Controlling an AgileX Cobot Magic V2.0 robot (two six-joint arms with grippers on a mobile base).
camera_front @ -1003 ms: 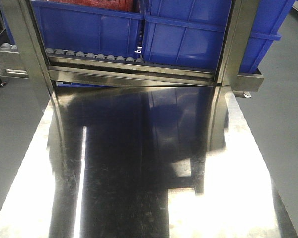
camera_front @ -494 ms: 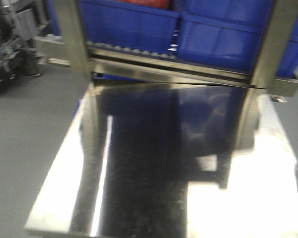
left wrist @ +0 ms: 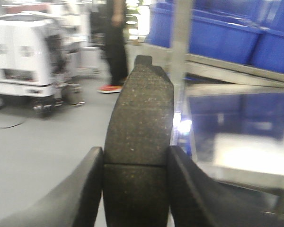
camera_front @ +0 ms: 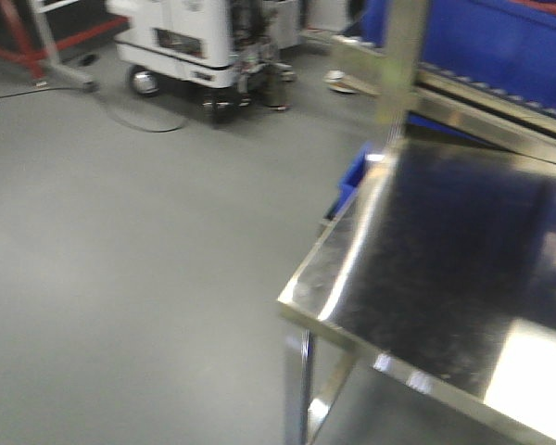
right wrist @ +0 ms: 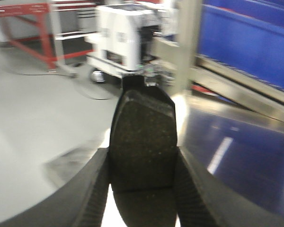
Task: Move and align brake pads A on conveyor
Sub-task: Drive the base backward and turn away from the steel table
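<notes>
Left tool [left wrist: 136, 189] is clamping a brake pad [left wrist: 139, 127] across its long edges; right tool [right wrist: 142, 194] is clamping a second brake pad [right wrist: 143, 132] likewise. Stiff, gritty, probably weighty.

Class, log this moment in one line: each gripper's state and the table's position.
left gripper: shut on first brake pad A | right gripper: shut on second brake pad A | steel table: right of front view

Steel table [camera_front: 445, 241] and blue crates [left wrist: 217, 35] mark a factory
</notes>
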